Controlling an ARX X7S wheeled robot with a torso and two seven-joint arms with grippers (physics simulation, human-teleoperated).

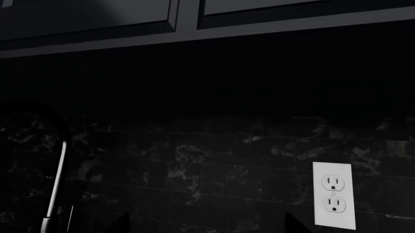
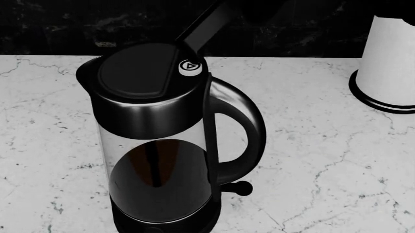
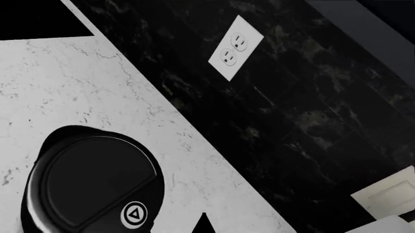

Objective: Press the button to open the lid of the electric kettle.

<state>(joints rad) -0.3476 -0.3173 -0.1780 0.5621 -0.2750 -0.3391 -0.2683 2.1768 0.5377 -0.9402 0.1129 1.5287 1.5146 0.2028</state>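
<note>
The electric kettle (image 2: 159,160), clear glass with dark liquid, a dark collar and a black looped handle, stands on the white marble counter (image 2: 324,145). Its flat black lid (image 2: 137,71) is down. The light-grey button (image 2: 189,66) sits at the lid's edge by the handle. My right gripper (image 2: 190,44) reaches down from above as one narrow black bar, shut and empty, its tip just behind and above the button. In the right wrist view its tip (image 3: 205,224) stands beside the button (image 3: 134,214) and the lid (image 3: 97,187), apart from both. My left gripper (image 1: 207,228) is open, facing the wall.
A white cylinder (image 2: 389,56) with a black ringed foot stands at the back right. The kettle's black ball-tipped lever (image 2: 243,188) sticks out by its base. Dark backsplash with a white outlet (image 1: 334,201) (image 3: 235,47), a faucet (image 1: 55,179) and cabinets (image 1: 91,19) above.
</note>
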